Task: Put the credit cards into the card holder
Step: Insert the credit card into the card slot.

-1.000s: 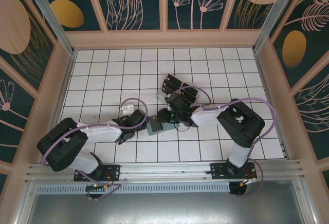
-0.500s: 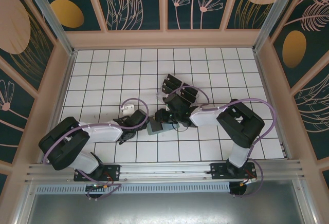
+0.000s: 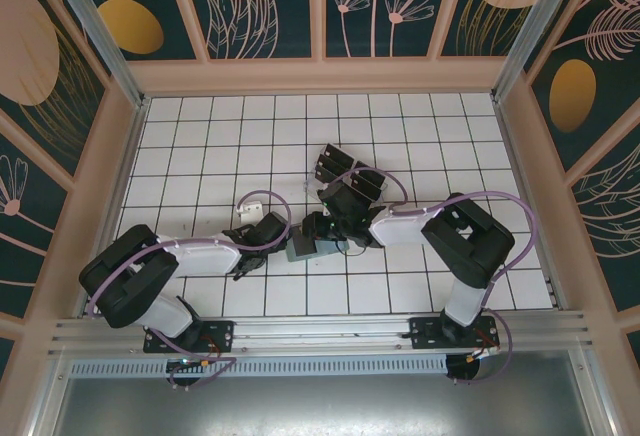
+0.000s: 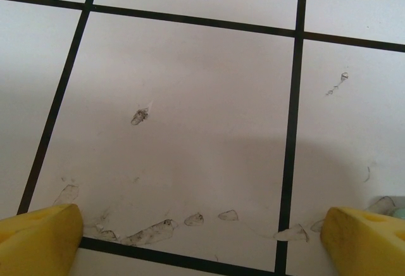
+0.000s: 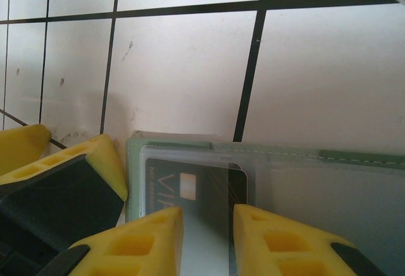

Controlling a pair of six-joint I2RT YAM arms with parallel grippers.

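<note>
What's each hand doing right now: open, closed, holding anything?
Left hand: open, nothing between its fingers.
Right hand: nearly closed over a black credit card at the card holder; whether it grips it cannot be told.

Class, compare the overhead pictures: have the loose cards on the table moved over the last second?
No. The loose cards sit against the same grid lines of the table throughout.

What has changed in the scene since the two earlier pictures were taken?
The right arm crept slightly left, with the right gripper at the green card holder. The elbow of the left arm shifted a little right. No visible grasp or release. The holder and the black credit cards behind it stayed put.
</note>
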